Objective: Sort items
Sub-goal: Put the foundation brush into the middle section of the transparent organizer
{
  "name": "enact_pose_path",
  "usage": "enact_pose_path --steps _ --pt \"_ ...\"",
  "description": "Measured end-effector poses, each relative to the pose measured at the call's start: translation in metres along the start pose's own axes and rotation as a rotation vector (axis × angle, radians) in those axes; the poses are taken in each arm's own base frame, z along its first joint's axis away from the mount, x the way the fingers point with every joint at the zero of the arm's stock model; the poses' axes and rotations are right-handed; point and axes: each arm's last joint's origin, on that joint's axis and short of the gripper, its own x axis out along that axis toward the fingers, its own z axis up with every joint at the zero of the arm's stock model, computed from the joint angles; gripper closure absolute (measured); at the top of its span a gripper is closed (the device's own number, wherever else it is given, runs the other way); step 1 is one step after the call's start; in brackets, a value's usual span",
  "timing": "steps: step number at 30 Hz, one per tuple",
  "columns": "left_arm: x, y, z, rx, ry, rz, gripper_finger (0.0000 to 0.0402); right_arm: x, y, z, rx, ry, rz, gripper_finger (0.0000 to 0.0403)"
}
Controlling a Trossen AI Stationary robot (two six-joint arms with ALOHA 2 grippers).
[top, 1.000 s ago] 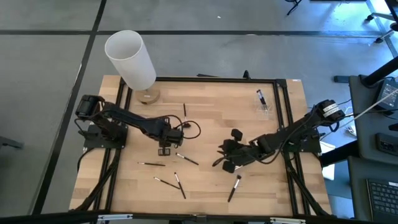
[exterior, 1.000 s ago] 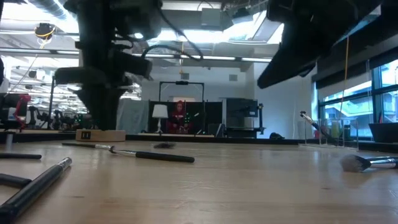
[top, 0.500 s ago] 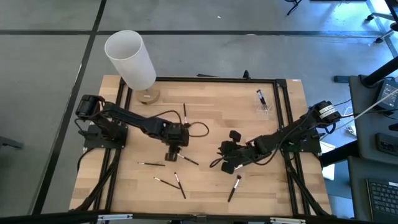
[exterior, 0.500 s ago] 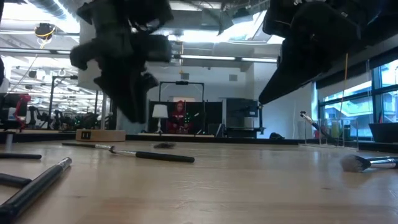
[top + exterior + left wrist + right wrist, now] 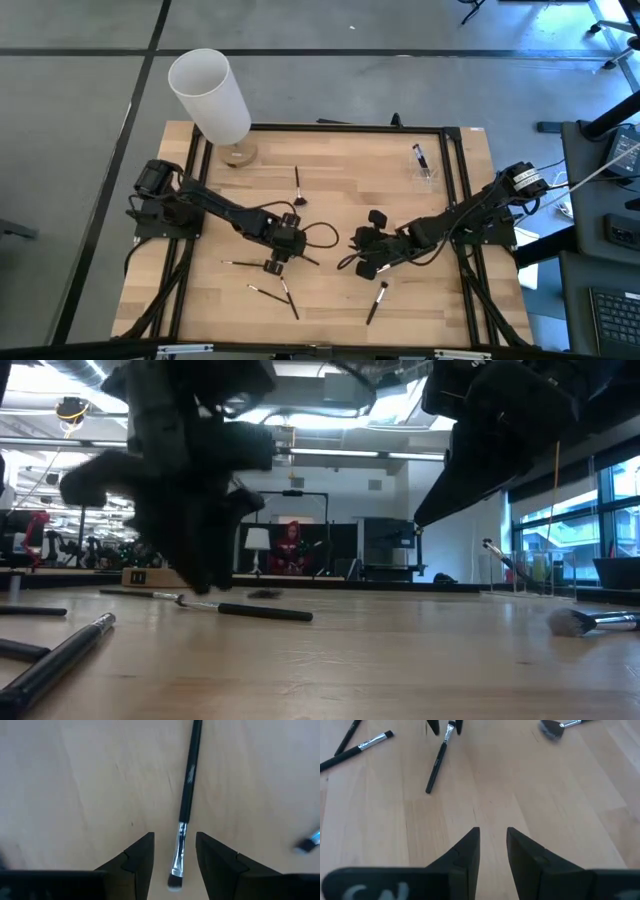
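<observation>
Jaws of left gripper (image 5: 174,855) spread, straddling slim black-handled brush (image 5: 186,805); I'd drop straight, then pinch. Right gripper (image 5: 493,847) parted, empty.

Pale wood, black tools, one white cylinder

The tabletop (image 5: 340,180) is light honey wood with fine lengthwise grain, framed in black. The makeup brushes (image 5: 187,790) have black handles, silvery ferrules and dark tufts. The cylinder (image 5: 208,95) is plain white on a tan wooden base (image 5: 238,155). Both arms are matt black, as are the left gripper (image 5: 175,857) and the right gripper (image 5: 493,850).
</observation>
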Motion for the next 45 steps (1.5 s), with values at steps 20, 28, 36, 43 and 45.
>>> enact_pose_path --steps 20,28,36,43,45 --pt "0.019 -0.002 -0.007 0.025 0.088 0.013 0.0382 0.001 -0.002 0.001 0.010 -0.001 -0.007 0.0307" --pt "0.019 -0.004 -0.003 0.116 0.065 0.166 0.0374 0.002 -0.004 0.002 0.010 -0.005 -0.018 0.0307" --pt "0.009 -0.026 0.019 0.490 -0.008 0.460 0.0382 0.011 -0.010 0.021 0.106 0.022 0.325 0.0298" --pt "0.001 -0.051 0.034 0.801 -0.084 0.632 0.0379 0.017 -0.026 0.038 0.187 -0.006 0.497 0.0243" --pt "-0.004 -0.057 0.040 0.829 -0.114 0.698 0.0379 0.021 -0.029 0.039 0.221 -0.004 0.488 0.0226"
